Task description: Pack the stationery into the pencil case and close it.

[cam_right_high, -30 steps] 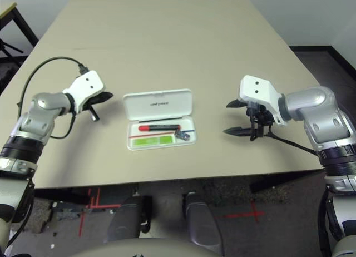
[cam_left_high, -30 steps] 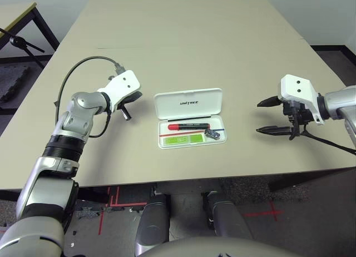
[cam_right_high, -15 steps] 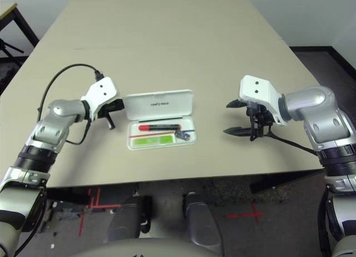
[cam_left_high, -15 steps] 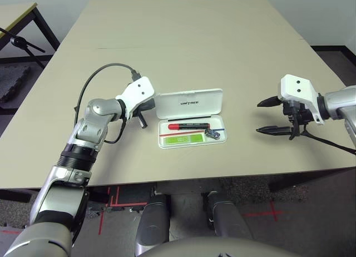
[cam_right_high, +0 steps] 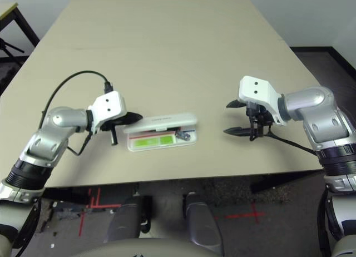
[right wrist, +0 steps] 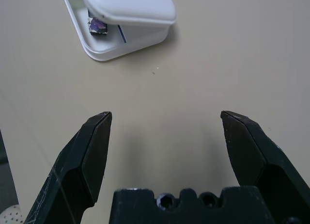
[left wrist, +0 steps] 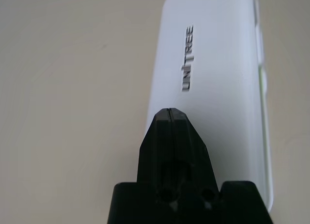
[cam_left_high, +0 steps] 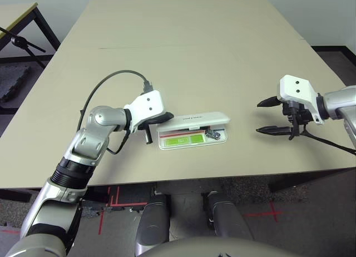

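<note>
Head view: pencil case lid half-down, bare table beyond.

Pencil case showing smooth white plastic, lid looking faintly glossy. Worktop reading matt beige, possibly laminate. Tool fingers appearing matt black plastic.

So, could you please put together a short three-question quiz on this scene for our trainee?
1. True or false: the pencil case lid is fully shut.
2. Which pincer is at the lid: (a) left pincer, (b) right pincer?
3. Fill in: the green item visible inside the case is the ____.

Key:
1. False; the lid is partly lowered, and the flat strip shows underneath.
2. (a); its fingers are shut, against the lid. The right pincer hangs open, apart.
3. Flat strip.
</note>
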Tool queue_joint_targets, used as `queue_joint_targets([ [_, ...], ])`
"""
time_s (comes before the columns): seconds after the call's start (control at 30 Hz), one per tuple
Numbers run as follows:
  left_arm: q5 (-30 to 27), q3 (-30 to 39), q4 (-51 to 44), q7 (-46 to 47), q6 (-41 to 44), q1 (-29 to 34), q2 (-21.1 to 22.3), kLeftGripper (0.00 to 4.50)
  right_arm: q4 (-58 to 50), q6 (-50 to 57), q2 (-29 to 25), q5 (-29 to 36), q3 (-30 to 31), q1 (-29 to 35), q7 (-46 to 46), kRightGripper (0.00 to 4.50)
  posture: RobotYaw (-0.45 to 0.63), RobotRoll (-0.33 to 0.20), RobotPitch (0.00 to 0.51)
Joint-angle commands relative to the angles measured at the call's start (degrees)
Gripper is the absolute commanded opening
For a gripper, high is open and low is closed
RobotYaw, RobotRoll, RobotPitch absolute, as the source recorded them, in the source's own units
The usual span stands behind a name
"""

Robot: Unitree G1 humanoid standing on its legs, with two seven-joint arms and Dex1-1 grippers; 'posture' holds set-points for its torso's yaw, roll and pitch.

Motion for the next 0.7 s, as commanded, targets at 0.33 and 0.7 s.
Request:
queue_joint_targets([
  [0.33, 4.8, -8.9, 1.1, 1.0, -1.7, 0.3, -4.1, 0.02, 0.3, -1.0, 0.3, -1.0, 0.8, 0.0, -0.3, 4.5, 0.03, 0.0, 0.106],
  [0.7, 7.4, -12.9, 1.6, -1.7, 0.4, 1.7, -0.9, 0.02, 0.7, -1.1, 0.6, -2.0, 1.2, 0.1, -0.9, 4.5, 0.02, 0.0, 0.112],
])
